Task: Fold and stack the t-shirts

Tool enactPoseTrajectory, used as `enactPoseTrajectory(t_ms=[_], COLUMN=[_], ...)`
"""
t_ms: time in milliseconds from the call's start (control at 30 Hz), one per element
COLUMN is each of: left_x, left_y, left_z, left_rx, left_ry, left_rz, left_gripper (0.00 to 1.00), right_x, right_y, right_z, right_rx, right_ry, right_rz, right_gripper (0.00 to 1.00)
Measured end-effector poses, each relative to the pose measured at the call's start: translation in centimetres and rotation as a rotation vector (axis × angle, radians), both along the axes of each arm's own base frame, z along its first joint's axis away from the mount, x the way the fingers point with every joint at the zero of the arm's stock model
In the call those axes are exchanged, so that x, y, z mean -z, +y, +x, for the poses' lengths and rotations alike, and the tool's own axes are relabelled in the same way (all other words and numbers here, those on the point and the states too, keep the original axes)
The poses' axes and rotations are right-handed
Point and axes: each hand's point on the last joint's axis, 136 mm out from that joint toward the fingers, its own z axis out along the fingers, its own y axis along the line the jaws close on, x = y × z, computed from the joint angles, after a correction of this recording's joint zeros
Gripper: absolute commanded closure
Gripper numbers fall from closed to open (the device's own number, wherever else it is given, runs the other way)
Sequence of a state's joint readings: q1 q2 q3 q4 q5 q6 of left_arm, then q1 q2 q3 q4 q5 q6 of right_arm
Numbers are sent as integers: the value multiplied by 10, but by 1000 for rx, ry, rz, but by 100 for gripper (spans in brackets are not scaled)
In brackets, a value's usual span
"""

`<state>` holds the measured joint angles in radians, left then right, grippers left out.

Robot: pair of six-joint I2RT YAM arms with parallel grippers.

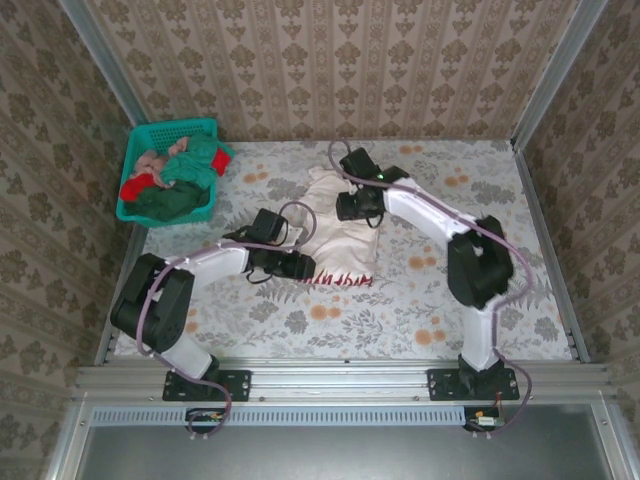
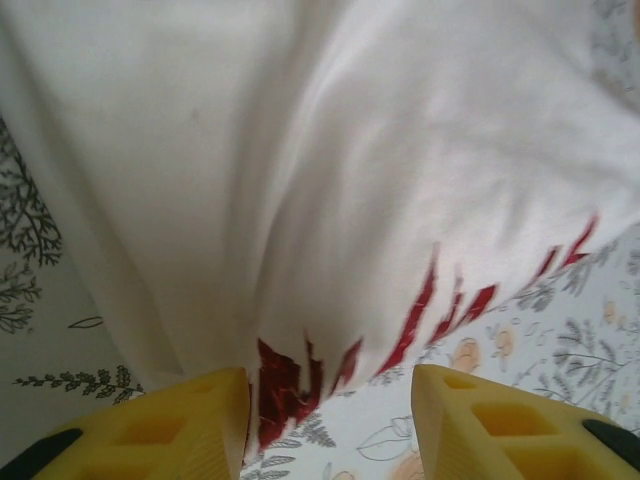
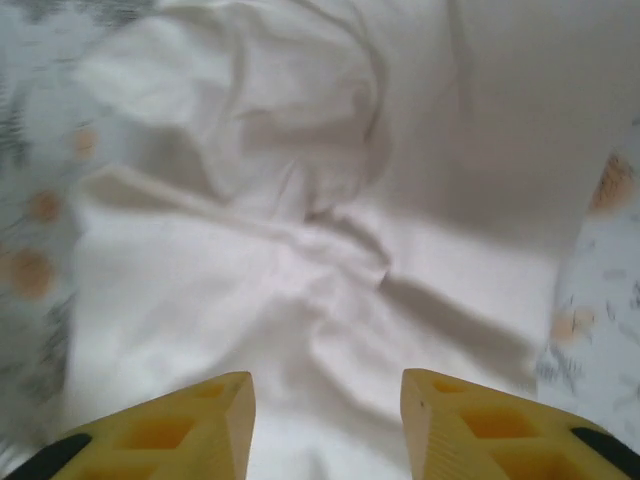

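1 floral tabletop [image 1: 440, 300] carries everything. 2 arms reach in from the near edge, left arm [image 1: 190, 275] bent toward centre, right arm [image 1: 470, 260] stretched to the far middle. 1 white t-shirt [image 1: 335, 235] lies rumpled mid-tabletop, red print along its near hem. 1 teal lattice basket [image 1: 160, 132] sits at the far-left corner, well apart from that tee, w/ a heap of cloth inside: dark green [image 1: 175, 200], teal-green [image 1: 205, 160], pale pink [image 1: 155, 162], red [image 1: 135, 188], so 4 colours; exact no. of tees in there can't tell. Left fingers [image 2: 328, 385], 2 yellow pads, stand apart over the printed hem, nothing pinched. Right fingers [image 3: 325, 385], also 2 yellow pads, spread over the wrinkled far end of the white tee, not clamping it.
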<state>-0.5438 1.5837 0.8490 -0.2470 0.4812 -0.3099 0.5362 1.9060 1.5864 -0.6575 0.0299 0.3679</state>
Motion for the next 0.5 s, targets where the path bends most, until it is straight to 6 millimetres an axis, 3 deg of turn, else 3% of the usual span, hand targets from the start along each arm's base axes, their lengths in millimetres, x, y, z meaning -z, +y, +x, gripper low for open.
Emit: enactPoseTrajectory(t_ms=[100, 267, 400, 500], left_x=[-10, -8, 1, 8], left_y=[-2, 12, 17, 16], left_z=[8, 24, 22, 17], left_rx=[-15, -116, -150, -153], left_ry=[-26, -16, 1, 14], left_rz=[-19, -37, -43, -48], left_gripper=[47, 47, 47, 47], right_x=[4, 76, 98, 110], right_y=[5, -4, -14, -16], right_z=[-42, -111, -128, -134], right_rx=[-9, -4, 27, 39], right_ry=[-19, 125, 154, 154], right_rz=[44, -16, -54, -49], right_gripper=[50, 54, 59, 43])
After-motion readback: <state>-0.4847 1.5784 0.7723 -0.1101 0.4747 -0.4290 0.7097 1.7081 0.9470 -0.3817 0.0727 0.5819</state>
